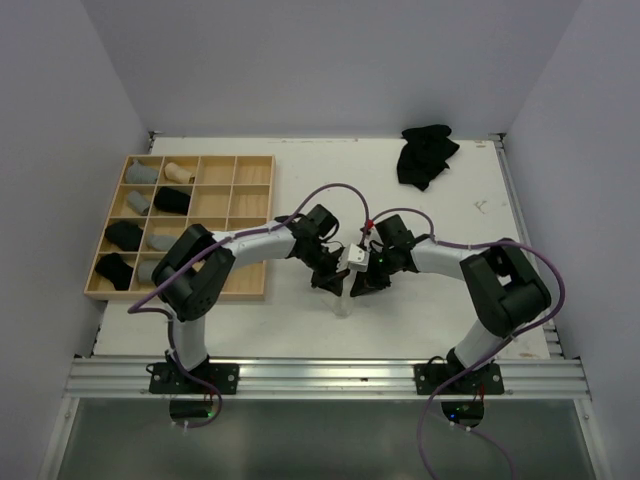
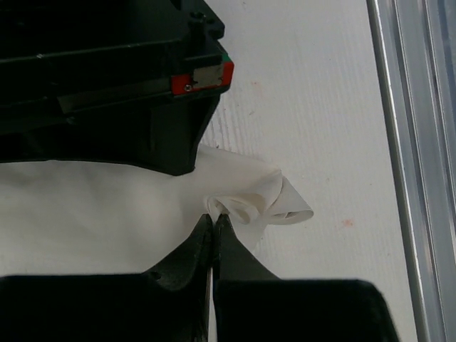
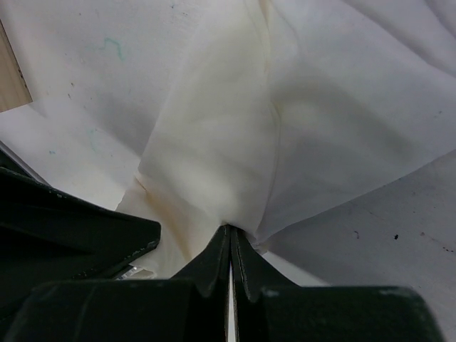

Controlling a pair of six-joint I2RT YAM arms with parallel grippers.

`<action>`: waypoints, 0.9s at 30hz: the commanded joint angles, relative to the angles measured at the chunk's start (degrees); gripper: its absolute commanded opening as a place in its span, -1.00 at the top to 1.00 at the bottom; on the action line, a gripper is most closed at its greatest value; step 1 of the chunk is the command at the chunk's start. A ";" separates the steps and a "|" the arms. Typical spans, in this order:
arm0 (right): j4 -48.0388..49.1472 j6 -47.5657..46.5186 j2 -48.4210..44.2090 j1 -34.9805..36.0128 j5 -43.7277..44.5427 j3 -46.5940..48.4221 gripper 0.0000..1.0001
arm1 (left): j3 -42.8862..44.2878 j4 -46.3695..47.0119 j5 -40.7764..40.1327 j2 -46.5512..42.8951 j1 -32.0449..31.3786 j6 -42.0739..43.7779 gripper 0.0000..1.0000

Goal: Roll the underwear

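A white underwear (image 2: 85,206) lies limp on the white table, bunched into a small fold (image 2: 260,203) at one corner. My left gripper (image 2: 214,217) is shut on that cloth just beside the fold. My right gripper (image 3: 230,228) is shut on a creased cream-white part of the same underwear (image 3: 235,121). In the top view both grippers meet tip to tip at the table's middle, left gripper (image 1: 330,280) and right gripper (image 1: 366,282), with a bit of the underwear (image 1: 342,303) showing under them. The right gripper's black body (image 2: 107,78) fills the top of the left wrist view.
A wooden grid tray (image 1: 250,200) stands at the left, holding several rolls: grey (image 1: 143,172), beige (image 1: 179,172), black (image 1: 172,200). A heap of black underwear (image 1: 428,155) lies at the back right. A metal rail (image 2: 406,142) runs along the table's near edge.
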 commanded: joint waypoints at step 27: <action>-8.43 -5.70 -38.86 -1.29 7.66 -6.54 0.34 | 6.61 -0.04 -1.75 15.10 3.38 -16.27 0.97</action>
